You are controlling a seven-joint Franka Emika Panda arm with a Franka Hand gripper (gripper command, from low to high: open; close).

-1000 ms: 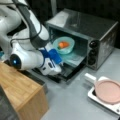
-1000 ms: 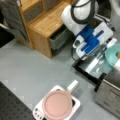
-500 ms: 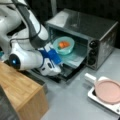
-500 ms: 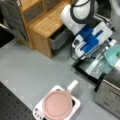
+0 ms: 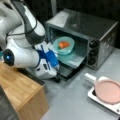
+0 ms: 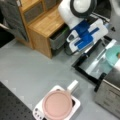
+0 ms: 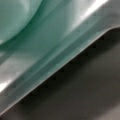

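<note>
A silver toaster oven [image 5: 82,25] stands with its door [image 5: 66,71] folded down. A metal tray [image 5: 72,58] sticks out over the door and carries a teal bowl [image 5: 63,46] with something orange [image 5: 63,44] in it. My gripper [image 5: 55,53] is at the tray's left front edge, just beside the bowl; its blue and white hand hides the fingers. In a front view the gripper [image 6: 98,53] reaches from the hand toward the tray [image 6: 100,67] and bowl [image 6: 113,55]. The wrist view is filled by the tray rim [image 7: 50,65], the bowl [image 7: 15,20] and the dark door [image 7: 87,95].
A wooden cabinet [image 5: 20,92] stands close behind the arm, with a grey drawer [image 6: 58,37] partly out. A pink lidded pan [image 5: 108,91] sits on a white base [image 6: 75,106] on the grey table in front of the oven.
</note>
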